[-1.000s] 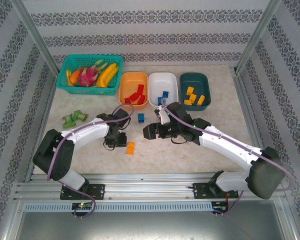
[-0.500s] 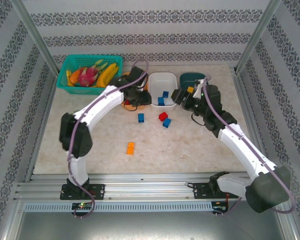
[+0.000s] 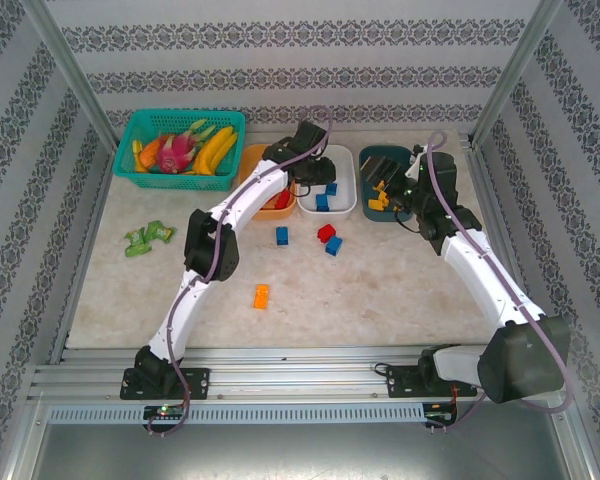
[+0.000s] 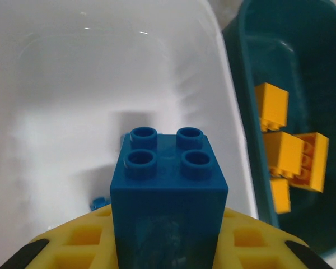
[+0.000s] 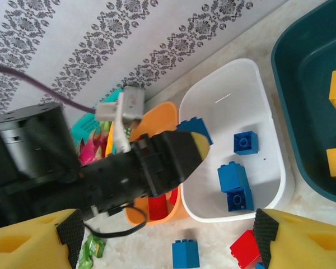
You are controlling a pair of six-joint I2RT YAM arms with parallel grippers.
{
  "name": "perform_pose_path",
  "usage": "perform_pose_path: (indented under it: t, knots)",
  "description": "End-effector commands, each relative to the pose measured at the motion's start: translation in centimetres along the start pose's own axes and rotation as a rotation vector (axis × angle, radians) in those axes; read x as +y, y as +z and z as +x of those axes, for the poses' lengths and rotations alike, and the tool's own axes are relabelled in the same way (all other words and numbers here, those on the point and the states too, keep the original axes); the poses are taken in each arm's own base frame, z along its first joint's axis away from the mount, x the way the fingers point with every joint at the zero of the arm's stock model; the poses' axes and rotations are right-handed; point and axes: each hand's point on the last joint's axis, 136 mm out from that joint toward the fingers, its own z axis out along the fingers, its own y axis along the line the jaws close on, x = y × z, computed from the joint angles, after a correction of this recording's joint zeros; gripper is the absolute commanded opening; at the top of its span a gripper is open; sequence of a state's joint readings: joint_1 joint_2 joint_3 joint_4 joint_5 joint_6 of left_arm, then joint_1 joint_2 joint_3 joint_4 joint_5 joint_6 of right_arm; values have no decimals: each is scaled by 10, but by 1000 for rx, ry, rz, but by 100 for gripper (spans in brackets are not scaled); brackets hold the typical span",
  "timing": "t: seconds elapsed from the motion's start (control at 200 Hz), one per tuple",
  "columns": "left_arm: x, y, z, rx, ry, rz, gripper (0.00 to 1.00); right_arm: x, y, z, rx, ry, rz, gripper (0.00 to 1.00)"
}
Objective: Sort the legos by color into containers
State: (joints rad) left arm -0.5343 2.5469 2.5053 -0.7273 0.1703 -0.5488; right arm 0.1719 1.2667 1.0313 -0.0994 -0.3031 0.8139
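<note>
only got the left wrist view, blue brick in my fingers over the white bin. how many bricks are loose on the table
Observer: Besides the small blue studded plastic brick you hold, four lie loose on the table: a blue one, a red one with a second blue one beside it, and a yellow-orange one nearer the arm bases.
Operator: wheres the right gripper
Observer: The right gripper is open, nothing between its fingers, by the dark teal oval plastic bin.
Operator: whats in the orange bin
Observer: The orange oval plastic bin holds red bricks.
</note>
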Motion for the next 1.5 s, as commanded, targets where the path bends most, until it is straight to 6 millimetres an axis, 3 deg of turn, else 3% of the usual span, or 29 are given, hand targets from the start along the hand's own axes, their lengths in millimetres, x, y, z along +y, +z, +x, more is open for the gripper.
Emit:
perform_pose_path:
  t: [0.0,0.12,0.28,0.41,0.54,0.704,0.874,0.994,1.079,1.199,1.369,1.494]
  knots:
    - [6,4,-37,-144,-5,-9,19,1,-4,4,11,18,-29,81]
    - [10,17,-34,-138,-31,-9,24,-3,-5,9,21,23,-24,81]
    - [15,25,-23,-97,-77,-19,38,-7,-3,12,31,29,-17,82]
    - [13,24,-20,-78,-118,-4,46,-8,0,14,41,38,-14,82]
    - [7,16,-24,-78,-139,19,49,-6,-1,14,50,38,-16,81]
    - [-9,-14,-41,-114,-150,61,50,-1,-7,13,60,-6,-9,81]
    - [-28,-72,-61,-164,-172,92,53,-8,-14,28,109,-108,76,80]
    - [-23,-119,-58,-149,-195,52,55,-2,-18,51,176,-239,143,79]
    - [-14,-153,-44,-125,-185,8,58,6,-15,80,259,-319,167,79]
    - [12,-197,-4,-107,-167,-49,64,7,-9,134,397,-334,203,79]
    - [53,-248,83,-84,-137,-34,82,14,1,209,553,-252,235,78]
    - [88,-281,156,-21,-157,-61,84,24,9,258,662,-214,290,75]
